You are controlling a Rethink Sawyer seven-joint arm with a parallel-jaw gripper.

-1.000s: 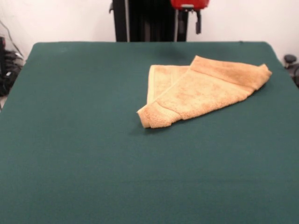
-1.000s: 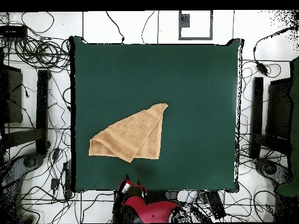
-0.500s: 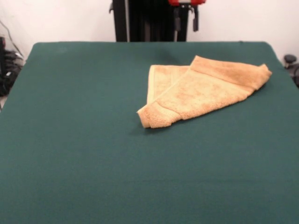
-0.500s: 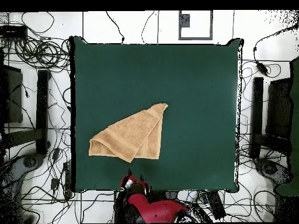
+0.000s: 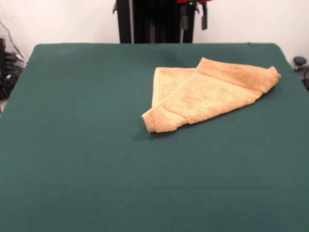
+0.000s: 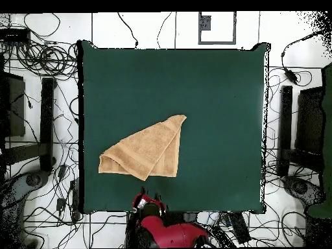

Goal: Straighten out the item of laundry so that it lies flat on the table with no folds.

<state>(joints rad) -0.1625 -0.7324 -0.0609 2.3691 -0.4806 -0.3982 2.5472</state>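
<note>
The item of laundry [image 5: 207, 94] is a tan-orange towel folded over itself into a rough triangle. It lies on the green table [image 5: 96, 145], right of the middle and toward the far side. A woven band runs along its far right edge, and a lower layer peeks out at the left. In the overhead view the towel [image 6: 146, 152] sits near the table's [image 6: 214, 97] bottom edge, left of centre. My gripper [image 5: 194, 19] hangs at the top edge of the front view, well clear of the towel. It is open and holds nothing. In the overhead view the gripper [image 6: 148, 204] is over the table's bottom edge.
Tangled cables [image 6: 45, 58] cover the floor around the table, with black stands at the left [image 6: 47, 123] and right [image 6: 285, 130]. A dark object [image 5: 300, 63] sits just off the table's right side.
My gripper has drawn upward, so its red body has almost left the front view. The towel has not moved.
</note>
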